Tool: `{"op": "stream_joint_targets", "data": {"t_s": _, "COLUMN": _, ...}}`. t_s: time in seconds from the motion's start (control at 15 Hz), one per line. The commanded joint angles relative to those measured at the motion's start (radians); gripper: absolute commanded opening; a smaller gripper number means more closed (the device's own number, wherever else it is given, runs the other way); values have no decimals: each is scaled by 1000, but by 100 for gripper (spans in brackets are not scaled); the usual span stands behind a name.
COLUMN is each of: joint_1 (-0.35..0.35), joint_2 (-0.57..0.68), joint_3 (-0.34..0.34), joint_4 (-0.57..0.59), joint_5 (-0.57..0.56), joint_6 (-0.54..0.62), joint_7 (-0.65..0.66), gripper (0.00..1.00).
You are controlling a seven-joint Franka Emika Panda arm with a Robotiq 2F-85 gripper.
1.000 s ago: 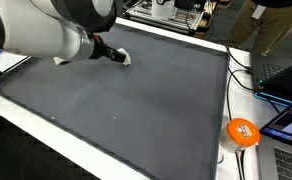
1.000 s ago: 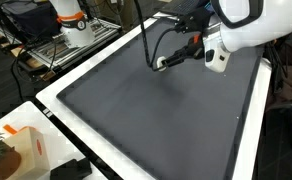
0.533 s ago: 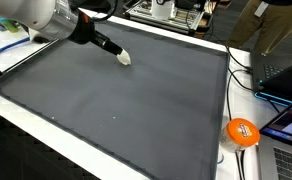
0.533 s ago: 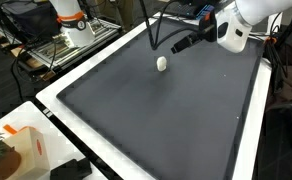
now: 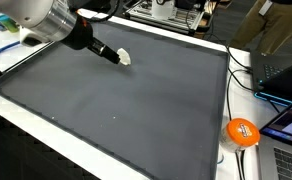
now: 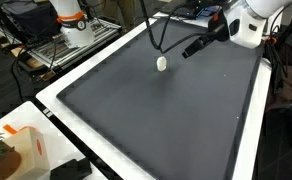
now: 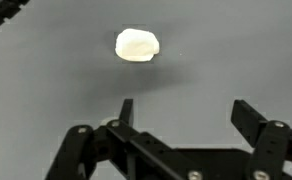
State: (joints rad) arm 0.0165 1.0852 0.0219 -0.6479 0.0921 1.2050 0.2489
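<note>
A small white lump (image 5: 124,58) (image 6: 162,63) lies on its own at the far part of the dark grey mat (image 5: 136,100) (image 6: 156,120). My gripper (image 5: 110,54) (image 6: 189,50) hangs above the mat just beside the lump, apart from it. In the wrist view the lump (image 7: 137,45) rests on the mat beyond the gripper (image 7: 186,110). The two black fingers (image 7: 126,108) stand wide apart with nothing between them, so the gripper is open and empty.
A white border (image 6: 56,88) frames the mat. Off its edge sit an orange round object (image 5: 242,132), cables and a laptop (image 5: 286,70). A pale box (image 6: 21,150) stands near one corner, and another robot base (image 6: 71,22) stands behind the table.
A second ago the gripper was down at the white lump. It has since drawn up and back, and the lump stays where it lay on the mat.
</note>
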Motion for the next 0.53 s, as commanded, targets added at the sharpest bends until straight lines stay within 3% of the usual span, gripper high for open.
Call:
{"op": "stream_joint_targets", "data": {"t_s": 0.0, "joint_1": -2, "joint_2": -106, "joint_3": 15, "joint_4": -178, "joint_5": -5, "joint_6": 34, "joint_7": -123, "gripper": 100}}
{"op": "stream_joint_targets", "data": {"t_s": 0.13, "joint_1": 5, "joint_2": -161, "joint_3": 12, "joint_4": -274, "joint_5": -18, "joint_6": 27, "joint_7": -178, "gripper": 100}}
{"op": "stream_joint_targets", "data": {"t_s": 0.2, "joint_1": 3, "joint_2": -71, "joint_3": 7, "joint_4": -122, "joint_5": -1, "joint_6": 1, "joint_7": -130, "gripper": 100}}
{"op": "stream_joint_targets", "data": {"t_s": 0.47, "joint_1": 4, "joint_2": -81, "joint_3": 7, "joint_4": -136, "joint_5": -1, "joint_6": 1, "joint_7": -136, "gripper": 100}}
